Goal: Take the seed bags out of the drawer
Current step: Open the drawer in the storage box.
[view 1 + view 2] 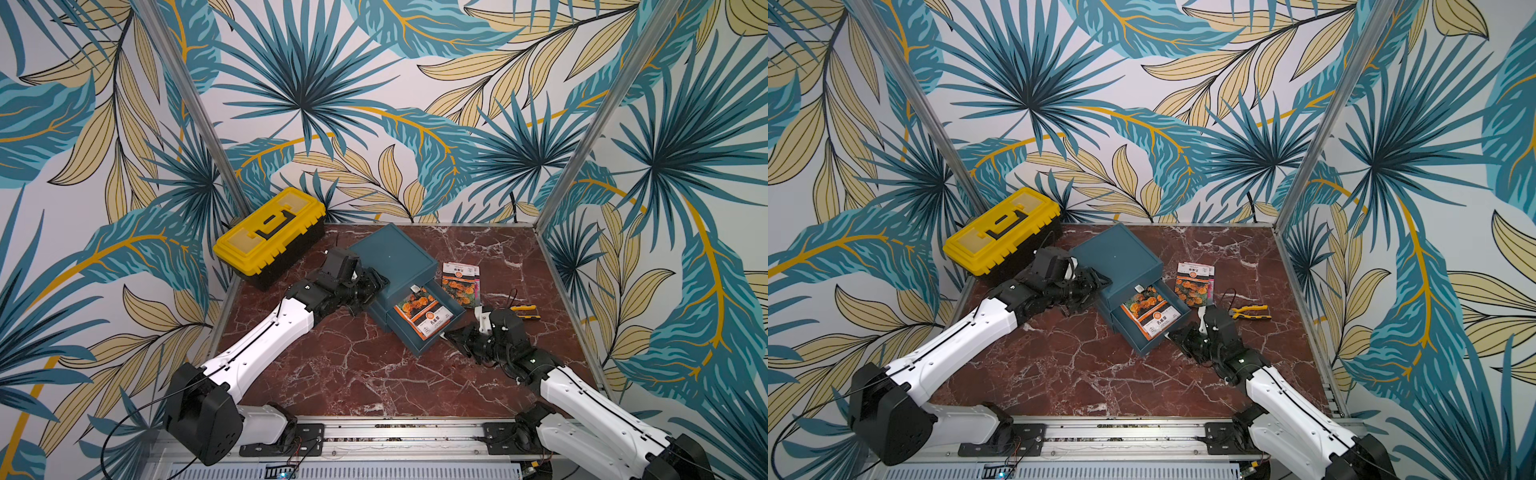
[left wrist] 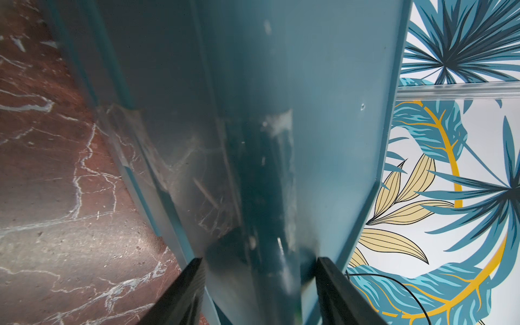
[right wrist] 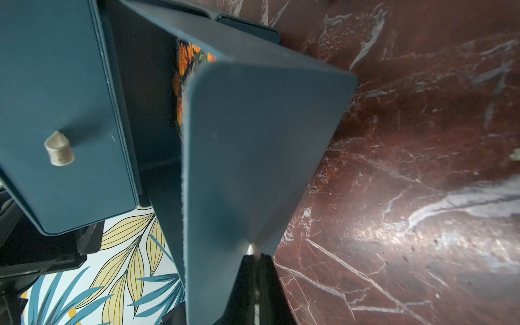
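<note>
Centrally on the marble worktop (image 1: 353, 374) stands a teal drawer cabinet (image 1: 392, 253), with one drawer (image 1: 434, 343) pulled out toward the right arm. This open drawer contains one seed bag (image 1: 424, 318), lying flat with its orange-flower front up. In the right wrist view, only an orange strip of the bag shows behind the drawer front.

More seed bags (image 1: 461, 284) lie overlapped on the worktop just beside the cabinet, outside the drawer. Yellow-handled pliers (image 1: 524, 312) lie near them, partly hidden behind the right wrist. A closed yellow toolbox (image 1: 270, 230) sits at the back corner, behind the left arm.

The right claw (image 3: 253, 257) is fully closed on the knob (image 3: 251, 249) of the open drawer. The left claw (image 2: 260, 261) is partly open, its fingers (image 2: 185, 287) straddling an edge of the cabinet and clamping it.
</note>
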Robot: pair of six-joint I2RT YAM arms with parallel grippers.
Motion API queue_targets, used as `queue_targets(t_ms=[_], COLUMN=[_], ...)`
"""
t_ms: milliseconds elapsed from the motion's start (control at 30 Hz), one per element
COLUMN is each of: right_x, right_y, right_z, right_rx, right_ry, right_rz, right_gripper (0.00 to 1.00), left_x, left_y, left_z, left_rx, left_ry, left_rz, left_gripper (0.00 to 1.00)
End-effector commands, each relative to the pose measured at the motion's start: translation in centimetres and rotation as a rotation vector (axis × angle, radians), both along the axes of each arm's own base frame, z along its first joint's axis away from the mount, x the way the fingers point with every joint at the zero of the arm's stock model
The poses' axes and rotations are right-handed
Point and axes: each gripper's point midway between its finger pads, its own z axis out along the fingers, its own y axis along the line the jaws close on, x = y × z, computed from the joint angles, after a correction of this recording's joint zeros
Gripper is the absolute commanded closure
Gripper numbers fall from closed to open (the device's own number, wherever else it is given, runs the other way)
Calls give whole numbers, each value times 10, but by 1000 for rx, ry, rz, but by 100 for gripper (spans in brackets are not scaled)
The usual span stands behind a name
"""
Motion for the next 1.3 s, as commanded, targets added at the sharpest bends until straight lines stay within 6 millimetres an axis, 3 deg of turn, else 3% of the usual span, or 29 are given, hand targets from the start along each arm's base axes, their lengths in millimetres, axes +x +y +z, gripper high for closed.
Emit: queue_targets(t_ms=[0,467,700,833,1133,1267], right_x=[-2,-6,-6,-13,-37,-38], right_y=[-5,-9,-9,-14,-42,-53], right_z=[-4,-2,-2,-6,4,28], right_rx=[-29,-32,-37,-78,-242,-365], right_ry=[5,6,5,33,46,-21], right_rz=[-3,-15,-12,-7,6,61], right_gripper=[99,99,70,60,52,52], left_x=[-3,-3,-3,-3,-2,-2], left_y=[5,4,4,4,4,5], left_z=[-4,-4,-6,-6,-4,-1], left_rx=[6,5,4,1,-1,3], left_ry=[-3,-3,1,-1,-12,-24], left_rz=[0,-3,-6,-5,-2,-4], left_gripper=[34,34,33,33,33,33])
